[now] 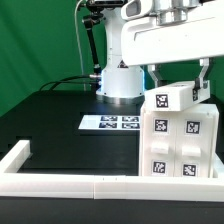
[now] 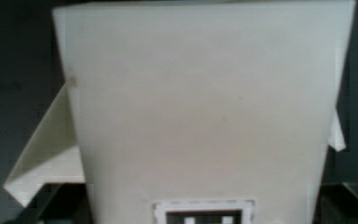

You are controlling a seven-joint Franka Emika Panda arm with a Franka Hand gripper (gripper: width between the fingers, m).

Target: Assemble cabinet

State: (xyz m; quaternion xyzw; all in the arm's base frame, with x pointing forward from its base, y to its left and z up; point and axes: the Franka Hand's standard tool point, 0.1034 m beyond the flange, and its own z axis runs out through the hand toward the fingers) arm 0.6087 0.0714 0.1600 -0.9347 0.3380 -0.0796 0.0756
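On the exterior view's right, near the front edge of the black table (image 1: 50,120), stands the cabinet (image 1: 180,140): a white box body with square black-and-white tags on its front face; it rests upright just behind the long white border rail (image 1: 100,182), which runs across the foreground and turns back at the exterior view's left; atop the body sits a small white block (image 1: 168,97), tilted, carrying tags; the gripper (image 1: 178,76) hangs directly over it from the white arm (image 1: 160,35), one dark finger (image 1: 151,78) at the block's left side and another at its right, both reaching down to the block's upper edge (contact looks likely, though I cannot tell for certain whether they clamp it); behind, in mid-table, the marker board (image 1: 109,122) lies flat in front of the arm's round base (image 1: 118,82); a green backdrop closes the scene.

Wrist view: a broad white panel surface of the cabinet (image 2: 194,110) fills nearly the whole frame, blurred; a tag (image 2: 206,213) shows at one edge, partly cut off; a lighter white flap or face (image 2: 43,150) angles away alongside; fingers not discernible here; dark table beyond.
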